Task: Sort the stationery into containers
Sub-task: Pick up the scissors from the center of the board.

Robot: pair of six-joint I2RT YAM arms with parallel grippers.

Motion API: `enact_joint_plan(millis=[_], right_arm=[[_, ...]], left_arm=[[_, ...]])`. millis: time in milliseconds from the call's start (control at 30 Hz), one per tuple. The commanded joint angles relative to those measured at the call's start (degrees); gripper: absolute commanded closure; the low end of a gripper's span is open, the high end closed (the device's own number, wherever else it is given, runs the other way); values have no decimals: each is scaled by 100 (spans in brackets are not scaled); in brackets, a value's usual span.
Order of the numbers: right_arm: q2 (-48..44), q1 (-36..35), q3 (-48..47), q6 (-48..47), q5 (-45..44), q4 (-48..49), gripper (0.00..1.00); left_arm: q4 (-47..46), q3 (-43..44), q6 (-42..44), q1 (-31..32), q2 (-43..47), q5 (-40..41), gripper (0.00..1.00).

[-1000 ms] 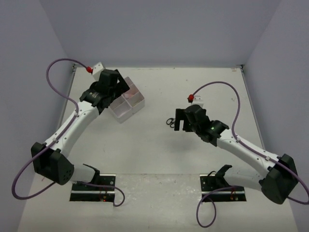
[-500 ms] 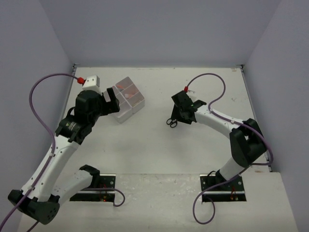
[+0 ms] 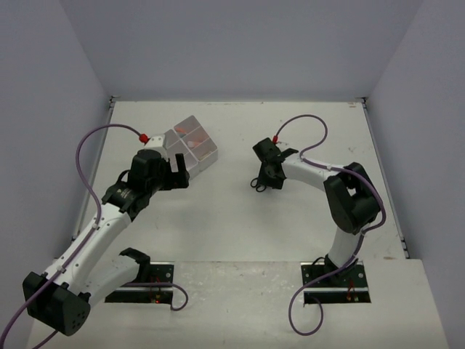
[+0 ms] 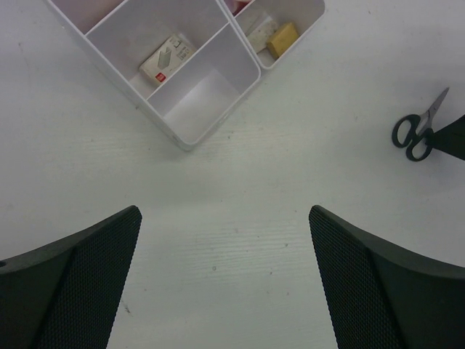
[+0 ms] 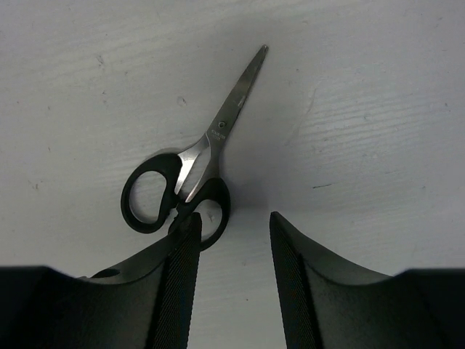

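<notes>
Scissors (image 5: 190, 169) flat on table (image 5: 363, 109), right gripper (image 5: 234, 219) narrowly parted at their handle loop, left gripper (image 4: 224, 212) spread wide near bins (image 4: 196, 102).

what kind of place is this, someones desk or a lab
Most likely a robot lab test cell: a white table boxed in by blank walls, left arm and right arm bolted down, scissors and bins laid out.

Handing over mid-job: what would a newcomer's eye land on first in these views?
The black-handled scissors lying flat on the white table, roughly mid-table, with the right gripper open just at their handle loops. Next, the block of white bins towards the back left, holding a beige eraser, with the left gripper wide open above the table near it.
</notes>
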State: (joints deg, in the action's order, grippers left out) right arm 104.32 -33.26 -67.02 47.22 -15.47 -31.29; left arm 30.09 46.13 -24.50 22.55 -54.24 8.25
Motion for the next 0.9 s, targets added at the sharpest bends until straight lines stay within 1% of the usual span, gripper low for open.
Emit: enact_joint_plan(millis=[0, 33, 167, 200, 233, 367, 400, 533, 600, 667, 767, 833, 867], right_arm=[[156, -14, -68, 207, 111, 206, 55], [207, -14, -70, 204, 147, 230, 56], [419, -14, -84, 207, 303, 246, 65], [423, -14, -60, 216, 338, 277, 71], [408, -22, -26, 218, 358, 297, 74], [249, -23, 220, 205, 340, 374, 98], [199, -26, 279, 191, 367, 405, 100], [-31, -74, 475, 5, 520, 520, 100], [-280, -132, 665, -92, 623, 717, 100], [-746, -220, 922, -194, 793, 1026, 100], [-1310, -281, 1228, -270, 950, 1349, 100], [-1655, -308, 1364, -210, 1158, 1520, 100], [-1834, -321, 1382, -148, 1323, 1570, 100]], left_arm=[[-381, 4, 191, -31, 188, -258, 0], [-381, 1, 191, -31, 186, -286, 0], [-389, 9, 209, -31, 169, -334, 0], [-390, 10, 209, -31, 176, -325, 0], [-390, 10, 209, -31, 184, -316, 0], [-423, 19, 217, -31, 221, -330, 0], [-434, 25, 221, -31, 212, -369, 0], [-493, 51, 175, -31, 165, -652, 0], [-599, 9, 12, -31, 172, -1103, 0], [-858, -143, -276, -31, 200, -1646, 0], [-1595, -522, -852, -27, 247, -2568, 0], [-2684, -1042, -1514, 32, 318, -3295, 0], [-3116, -1243, -1796, 116, 333, -3419, 0]])
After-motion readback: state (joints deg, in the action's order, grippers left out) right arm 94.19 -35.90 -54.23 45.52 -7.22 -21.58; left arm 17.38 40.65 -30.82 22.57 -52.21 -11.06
